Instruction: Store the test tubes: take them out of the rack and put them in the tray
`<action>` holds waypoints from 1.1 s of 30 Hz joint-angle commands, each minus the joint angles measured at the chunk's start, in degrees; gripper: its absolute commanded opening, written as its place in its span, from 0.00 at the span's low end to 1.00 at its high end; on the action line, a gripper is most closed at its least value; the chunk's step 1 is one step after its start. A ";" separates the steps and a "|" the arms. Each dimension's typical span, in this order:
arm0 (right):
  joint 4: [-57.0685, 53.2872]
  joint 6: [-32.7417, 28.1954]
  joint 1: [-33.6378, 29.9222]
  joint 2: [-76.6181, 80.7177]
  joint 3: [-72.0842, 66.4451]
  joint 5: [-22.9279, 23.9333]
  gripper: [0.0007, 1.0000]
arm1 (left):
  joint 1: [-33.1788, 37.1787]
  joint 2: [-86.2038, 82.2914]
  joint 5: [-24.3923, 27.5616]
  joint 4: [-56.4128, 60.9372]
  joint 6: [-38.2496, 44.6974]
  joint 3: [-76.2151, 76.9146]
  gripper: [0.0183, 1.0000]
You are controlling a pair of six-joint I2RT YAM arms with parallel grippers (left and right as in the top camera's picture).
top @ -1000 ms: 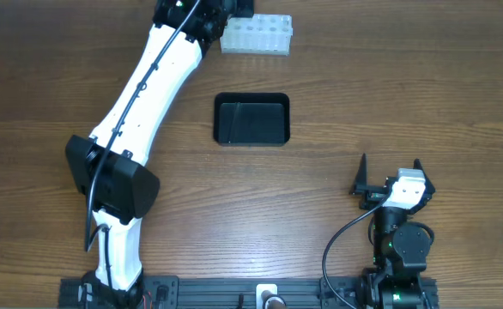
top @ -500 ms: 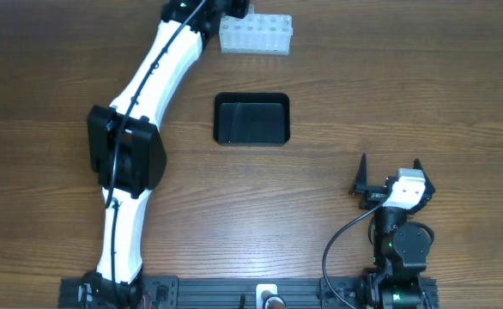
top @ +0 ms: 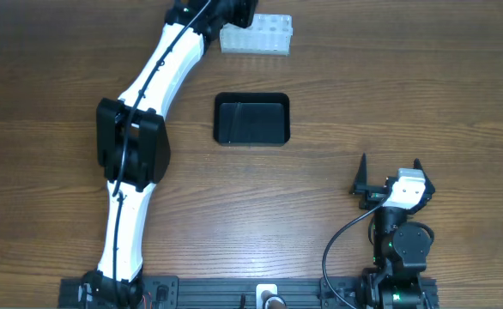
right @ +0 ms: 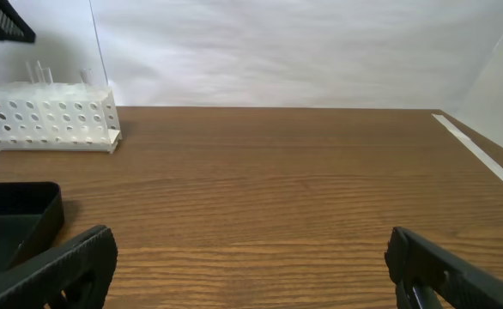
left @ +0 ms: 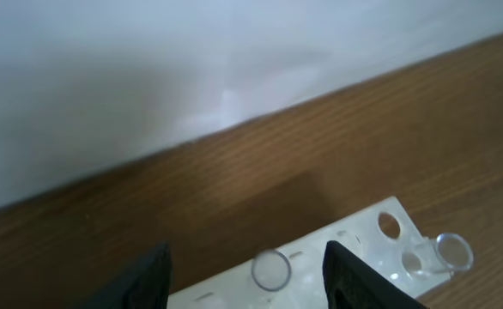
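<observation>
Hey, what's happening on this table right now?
The left gripper hangs open over the white perforated plastic rack at the far side of the wooden table, its fingers either side of a clear test tube standing in it. The black rectangular tray sits mid-table. The right gripper rests open near its base, holding nothing.

My brown wood-grain desk (top: pixel 423 94) runs back to a plain white wall (right: pixel 277 51), softly and evenly lit. A pale strip (right: pixel 479 153) lines the desk's side edge.
</observation>
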 commanded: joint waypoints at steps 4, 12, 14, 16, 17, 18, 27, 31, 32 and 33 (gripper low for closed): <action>-0.09 0.52 -0.26 -0.46 -0.44 -0.26 0.99 | -0.26 0.96 1.70 -1.42 1.01 0.61 0.55; -0.09 0.52 -0.26 -0.46 -0.44 -0.26 0.99 | -0.35 2.64 1.57 0.04 1.01 0.61 0.55; -0.09 0.52 -0.26 -0.46 -0.44 -0.26 0.99 | -0.35 3.06 1.57 0.79 1.01 0.61 0.55; -0.09 0.52 -0.26 -0.46 -0.44 -0.26 0.99 | -0.35 3.45 1.57 1.22 1.01 0.61 0.54; -0.09 0.52 -0.26 -0.46 -0.44 -0.26 0.99 | -0.35 3.54 1.57 1.42 1.01 0.61 0.54; -0.09 0.52 -0.26 -0.46 -0.44 -0.26 0.99 | -0.35 3.61 1.57 1.49 1.01 0.61 0.54; -0.09 0.52 -0.26 -0.46 -0.44 -0.26 0.99 | -0.48 3.87 1.57 1.64 1.01 0.61 0.51; -0.09 0.52 -0.26 -0.46 -0.44 -0.26 0.99 | -0.48 3.87 1.55 1.66 1.01 0.61 0.49; -0.09 0.52 -0.26 -0.46 -0.44 -0.26 0.99 | -0.48 3.87 1.57 1.64 1.01 0.61 0.48; -0.09 0.52 -0.26 -0.46 -0.44 -0.26 0.99 | -0.48 3.87 1.57 1.64 1.01 0.61 0.47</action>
